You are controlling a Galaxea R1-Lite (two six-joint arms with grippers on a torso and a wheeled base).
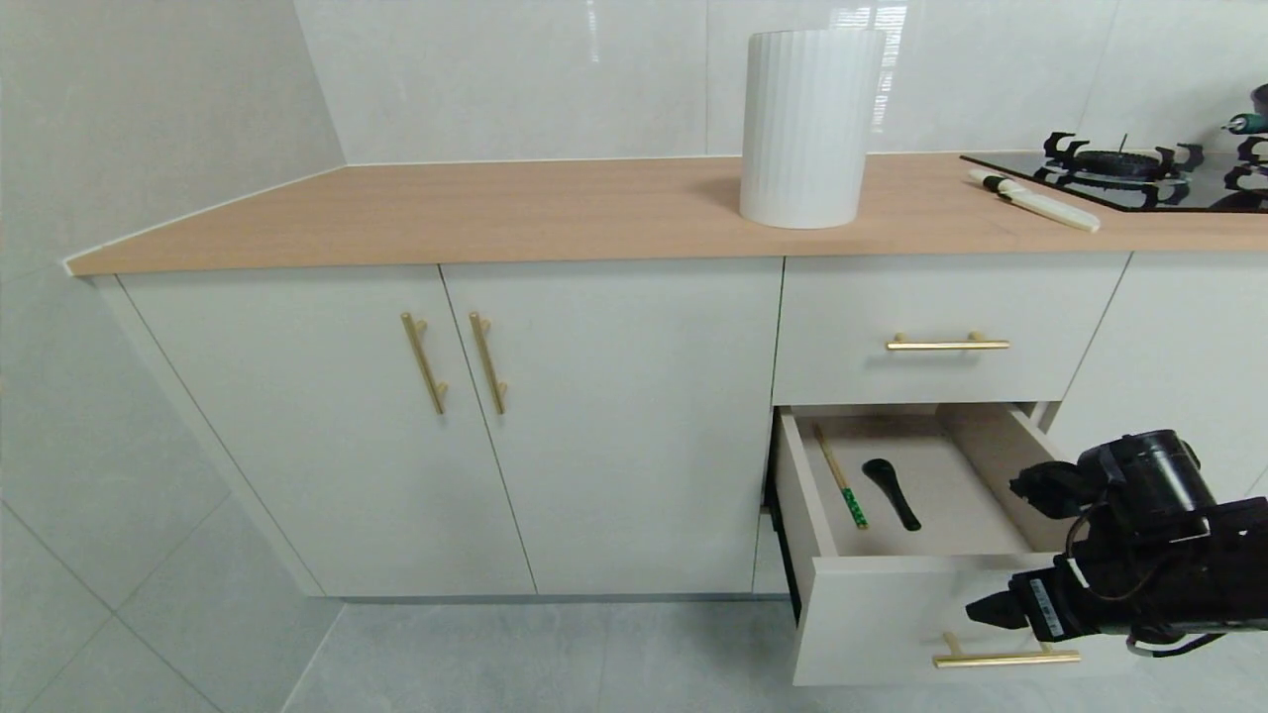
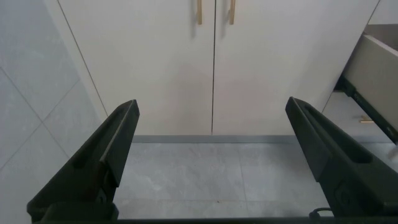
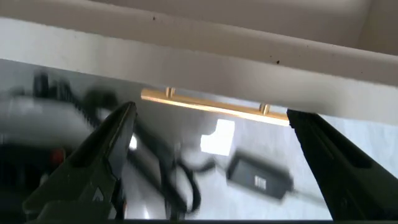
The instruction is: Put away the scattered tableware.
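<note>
Wooden chopsticks [image 1: 840, 477] and a black spoon [image 1: 892, 492] lie side by side, not touching, in the pulled-out lower drawer [image 1: 872, 614]. Right claw [image 3: 211, 115] hangs spread wide just before the drawer's brass handle [image 3: 214, 106], gripping nothing. Left claw [image 2: 211, 109] gapes wide, facing the cupboard doors [image 2: 273, 56]. A pale knife [image 1: 1035, 200] lies on the tabletop [image 1: 495, 208] beside the hob [image 1: 1119, 190].
</note>
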